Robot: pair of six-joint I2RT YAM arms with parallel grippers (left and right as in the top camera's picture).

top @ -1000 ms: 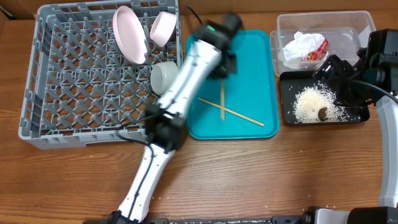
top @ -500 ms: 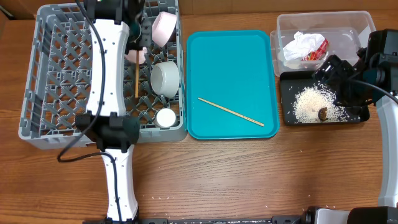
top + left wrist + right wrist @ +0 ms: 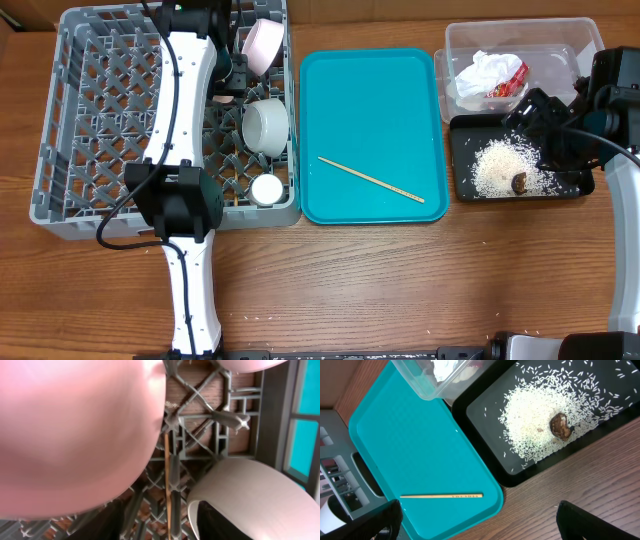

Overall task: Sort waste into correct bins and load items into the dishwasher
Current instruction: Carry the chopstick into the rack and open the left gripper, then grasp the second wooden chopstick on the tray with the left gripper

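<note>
**Left arm has nudged up the rack; the hanging stick has dropped in**

Half a second back a chopstick hung in plain sight under the left gripper point(image 3: 167, 530). Now the arm sits slightly higher in the overhead frame and the stick is down among the pegs.

In the left wrist view the jaws look parted. The racked chopstick point(image 3: 167, 475) stands in the gap, seemingly touching neither finger. The plate point(image 3: 75, 435) fills the upper left and a bowl point(image 3: 245, 495) the lower right. The dish rack point(image 3: 90, 130) also holds a second bowl point(image 3: 262, 45) and the cup point(image 3: 266, 188).

The right gripper point(image 3: 477, 522) is spread wide and empty, beside the black tray point(image 3: 490, 447) of rice point(image 3: 535, 430).

The other chopstick point(image 3: 372, 180) lies flat and slanted on the teal tray point(image 3: 400, 90), centre frame. It is likely light, stiff and smooth, so it may roll or pivot on the slick tray. A pinch across its middle looks safest.

Faint print shows on its shaft in the right wrist view, too small to read.
</note>
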